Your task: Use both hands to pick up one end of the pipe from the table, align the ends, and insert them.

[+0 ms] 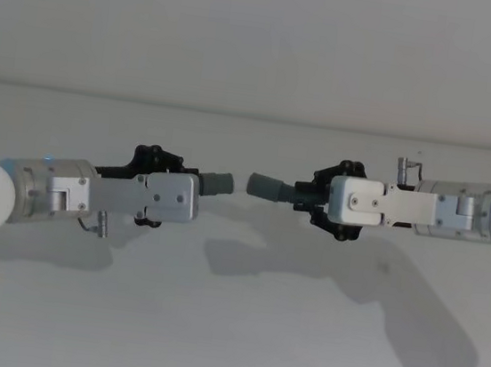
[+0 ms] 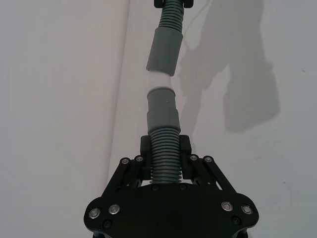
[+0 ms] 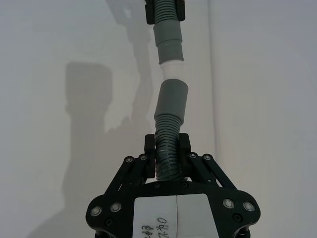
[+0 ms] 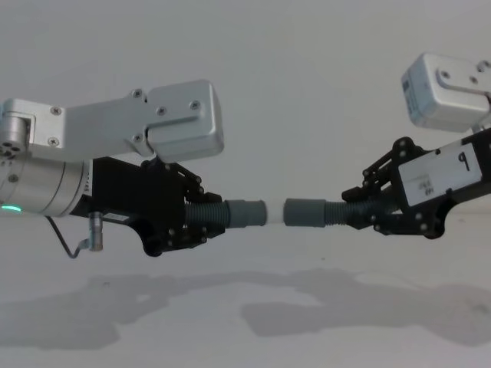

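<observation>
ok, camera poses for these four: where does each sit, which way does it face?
Head: high, facing forward and down; left gripper, right gripper, table.
Chest: low, looking across; both arms from the side, left cuff facing right cuff.
Left wrist: on the left arm, looking out past its fingers along its hose.
Right wrist: the same from the right.
Shared: all show the gap between cuffs.

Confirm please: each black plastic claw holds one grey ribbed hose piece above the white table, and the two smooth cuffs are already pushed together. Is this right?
Not quite. The smooth grey cuff in the left black plastic claw and the cuff in the right claw are apart, with a gap between them, as the chest view shows. Each claw does hold a hose above the white table.
</observation>
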